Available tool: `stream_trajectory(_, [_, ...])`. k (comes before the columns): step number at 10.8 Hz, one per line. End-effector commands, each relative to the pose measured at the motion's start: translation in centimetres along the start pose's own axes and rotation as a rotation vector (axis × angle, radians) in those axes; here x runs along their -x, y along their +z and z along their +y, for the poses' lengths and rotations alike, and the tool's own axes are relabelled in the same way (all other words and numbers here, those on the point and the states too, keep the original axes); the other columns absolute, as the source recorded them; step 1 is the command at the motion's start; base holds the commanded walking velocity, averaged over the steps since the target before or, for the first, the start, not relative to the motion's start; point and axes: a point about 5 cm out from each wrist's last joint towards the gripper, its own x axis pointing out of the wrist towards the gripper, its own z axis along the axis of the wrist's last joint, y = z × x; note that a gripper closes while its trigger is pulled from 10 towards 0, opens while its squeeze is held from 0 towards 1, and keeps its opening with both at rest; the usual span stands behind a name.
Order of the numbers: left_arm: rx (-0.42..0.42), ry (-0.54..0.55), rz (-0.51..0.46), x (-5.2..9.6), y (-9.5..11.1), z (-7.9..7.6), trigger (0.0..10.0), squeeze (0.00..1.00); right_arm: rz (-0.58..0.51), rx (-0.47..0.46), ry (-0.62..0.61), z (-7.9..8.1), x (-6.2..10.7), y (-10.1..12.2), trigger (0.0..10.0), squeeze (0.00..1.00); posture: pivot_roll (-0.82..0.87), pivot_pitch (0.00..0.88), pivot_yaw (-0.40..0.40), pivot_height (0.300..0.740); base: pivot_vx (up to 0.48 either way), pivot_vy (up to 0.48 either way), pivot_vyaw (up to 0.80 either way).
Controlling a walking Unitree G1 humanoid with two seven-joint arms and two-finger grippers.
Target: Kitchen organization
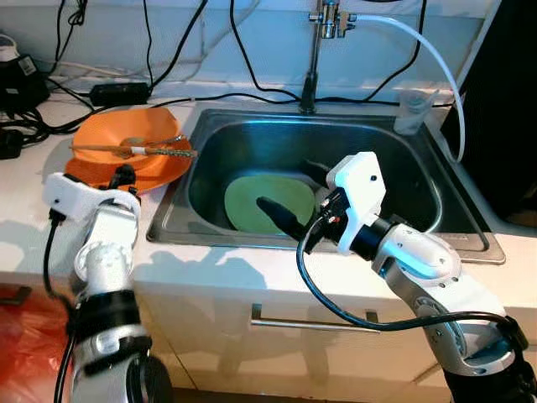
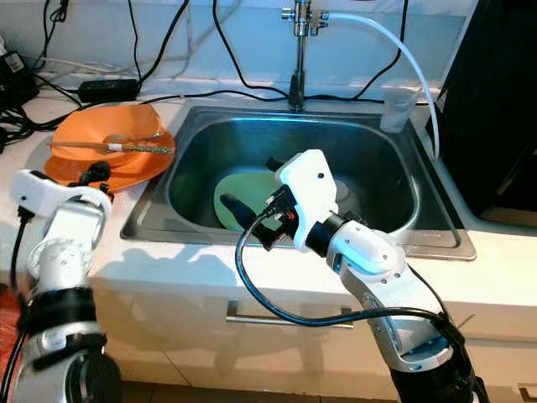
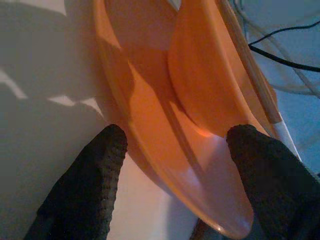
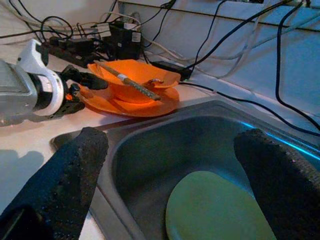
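Orange plate (image 3: pixel 165 150) rim sits between the spread left pincer (image 3: pixel 175 165) fingers.

1. Green plate (image 1: pixel 264 204) in the sink (image 1: pixel 218 143): near edge covered by the right pincer (image 1: pixel 292 195) and its white wrist housing; in the right wrist view, cut off at the bottom edge.
2. Orange plate (image 1: pixel 159 172): near rim partly hidden behind the left pincer (image 3: pixel 175 150); far end out of frame in the left wrist view.
3. Orange bowl (image 1: pixel 126 134): contents too small to identify beyond a stick-like utensil (image 1: pixel 126 149) and a spoon handle.
4. Faucet (image 1: pixel 317 50): top cropped by the upper edge.
5. Black device (image 1: pixel 17 80) at the tabletop's far left: cut off, unidentifiable.
6. Red object (image 1: pixel 25 348) low on the left: cropped, blurred, unidentifiable.
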Motion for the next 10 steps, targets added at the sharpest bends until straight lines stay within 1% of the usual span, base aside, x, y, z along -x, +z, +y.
stream_trajectory(1, [-0.008, 0.124, 0.064, -0.5, -1.6, 2.6, 6.9, 0.00, 0.000, 0.008, -0.016, -0.1, 0.3, 0.2, 10.0, 0.18, -0.06, 0.000, 0.026, 0.740, 0.000, 0.000, 0.00])
stream_trajectory(2, [-0.010, 0.122, 0.057, -0.7, -1.5, 2.5, 0.0, 0.00, 0.002, 0.008, -0.018, -0.1, 0.4, 0.2, 10.0, 0.18, -0.06, 0.000, 0.026, 0.740, 0.000, 0.000, 0.00])
stream_trajectory(3, [-0.008, 0.122, 0.057, -0.8, -1.5, 2.5, 1.2, 0.00, 0.003, 0.008, -0.019, -0.1, 0.5, 0.2, 10.0, 0.18, -0.06, 0.000, 0.027, 0.740, 0.000, 0.000, 0.00])
stream_trajectory(4, [-0.014, 0.128, 0.058, -1.0, -1.5, 2.6, 10.0, 0.00, 0.004, 0.007, -0.020, -0.1, 0.5, 0.2, 10.0, 0.18, -0.06, 0.000, 0.029, 0.740, 0.000, 0.000, 0.00])
stream_trajectory(6, [-0.009, 0.160, 0.052, -1.4, -1.3, 3.1, 10.0, 0.00, 0.004, 0.009, -0.022, -0.1, 0.5, 0.3, 10.0, 0.18, -0.07, 0.000, 0.031, 0.740, 0.000, 0.000, 0.00])
stream_trajectory(7, [-0.004, 0.193, 0.033, -2.0, -0.5, 3.6, 10.0, 0.00, 0.007, 0.011, -0.026, -0.2, 0.7, 0.3, 10.0, 0.18, -0.09, 0.000, 0.033, 0.740, 0.000, 0.000, 0.00])
stream_trajectory(9, [-0.022, 0.225, 0.024, -2.6, 0.3, 4.1, 10.0, 0.00, 0.017, 0.015, -0.036, -0.3, 1.1, 0.3, 10.0, 0.18, -0.11, 0.000, 0.037, 0.740, 0.000, 0.000, 0.00])
stream_trajectory(10, [-0.038, 0.271, 0.033, -2.9, 0.4, 4.9, 1.7, 0.00, 0.022, 0.016, -0.044, -0.3, 1.3, 0.3, 10.0, 0.18, -0.11, 0.000, 0.039, 0.740, 0.000, 0.000, 0.00])
